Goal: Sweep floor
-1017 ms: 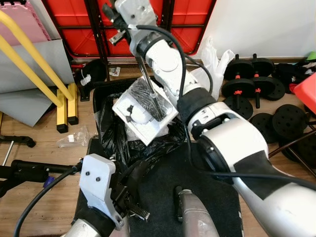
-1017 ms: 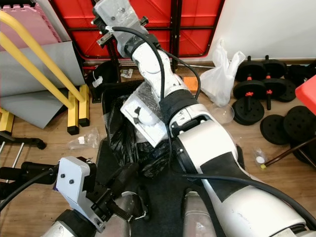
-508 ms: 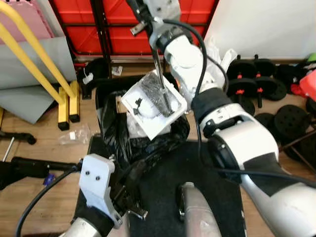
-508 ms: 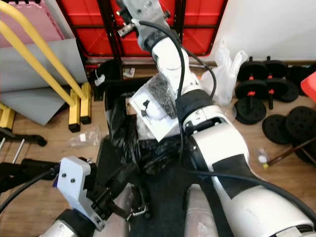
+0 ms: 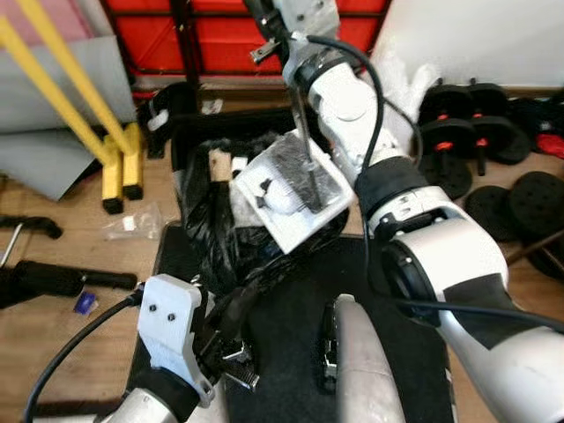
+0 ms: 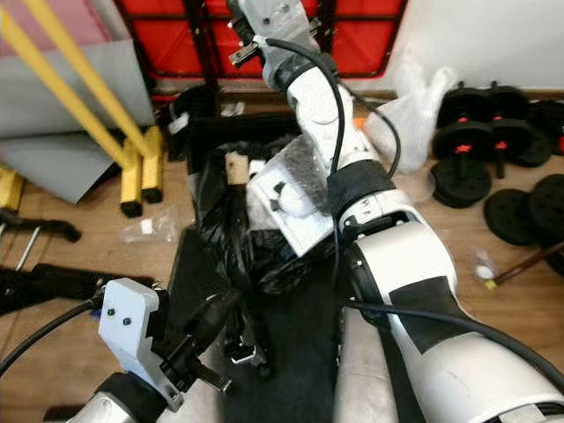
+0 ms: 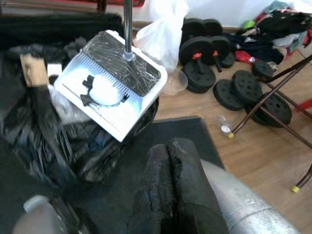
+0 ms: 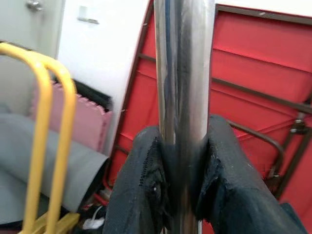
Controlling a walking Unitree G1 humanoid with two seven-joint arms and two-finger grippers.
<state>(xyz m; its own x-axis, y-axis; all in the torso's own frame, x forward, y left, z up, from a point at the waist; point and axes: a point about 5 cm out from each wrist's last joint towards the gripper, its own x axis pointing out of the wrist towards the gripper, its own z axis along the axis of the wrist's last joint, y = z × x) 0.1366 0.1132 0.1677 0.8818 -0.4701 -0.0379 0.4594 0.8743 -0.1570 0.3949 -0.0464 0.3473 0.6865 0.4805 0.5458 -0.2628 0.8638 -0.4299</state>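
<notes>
Left wrist view: we see the left gripper (image 7: 169, 161) low, fingers pressed together, empty. Beyond it the white dustpan (image 5: 297, 189) tilts over the black trash bag (image 5: 216, 225) — contents blurry. Farther up, the right gripper (image 8: 183, 165) clamps the dustpan's metal handle (image 8: 183, 73), pole top cut off.

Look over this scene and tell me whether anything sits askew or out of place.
The white dustpan hangs tilted above the black rubbish bag, its load of white debris not yet tipped out. The right gripper is shut on its metal handle. A clear wrapper lies loose on the wooden floor.
</notes>
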